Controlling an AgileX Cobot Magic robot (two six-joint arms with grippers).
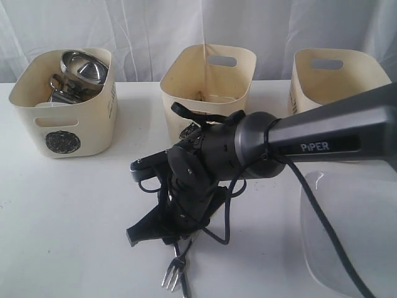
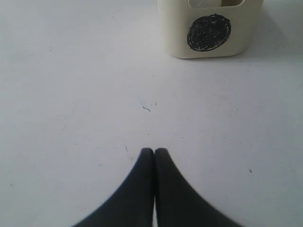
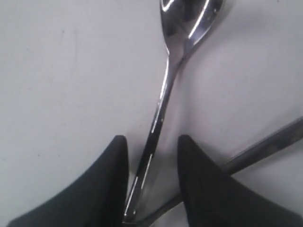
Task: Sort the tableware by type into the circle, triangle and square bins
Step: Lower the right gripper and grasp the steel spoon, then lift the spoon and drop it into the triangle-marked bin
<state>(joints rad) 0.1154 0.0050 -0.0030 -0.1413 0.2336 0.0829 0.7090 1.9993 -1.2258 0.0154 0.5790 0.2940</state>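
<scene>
Spoon (image 3: pixel 161 113): steel, flat on the white tabletop (image 1: pixel 62 217). Its handle runs between the two fingers of the right gripper (image 3: pixel 152 138), bowl end pointing away from the wrist.
- Right gripper: jaws part-open, one finger on each side of the handle, not clamped on it. One finger (image 3: pixel 116 156) sits just beside the handle; cannot tell if it touches.
- Second utensil (image 3: pixel 274 137): dull handle, crosses under the other finger. Type not readable.

Exterior view: right arm (image 1: pixel 322 139) reaches in from the right edge past the middle, its wrist low over the table near the middle of the near edge. Black cable (image 1: pixel 322 230) trails along it. The spoon is partly hidden under the wrist here.
- Fork (image 1: pixel 173 273): tines show just past the wrist, close to the near edge.
- Clear square plate (image 1: pixel 347 248): near-right corner, flat, apart from the arm's tip.

Bins stand in a row along the far edge.
- Circle bin (image 1: pixel 62 130): far-left corner, holding a steel bowl (image 1: pixel 85 65) tilted on top of a mug (image 1: pixel 62 90).
- Middle bin (image 1: pixel 208 81): mark mostly covered by the arm.
- Right-hand bin (image 1: pixel 338 77): far-right corner, mark not visible.

Left gripper (image 2: pixel 154 151): fingertips pressed together, nothing between them, over bare table with the circle bin ahead.
</scene>
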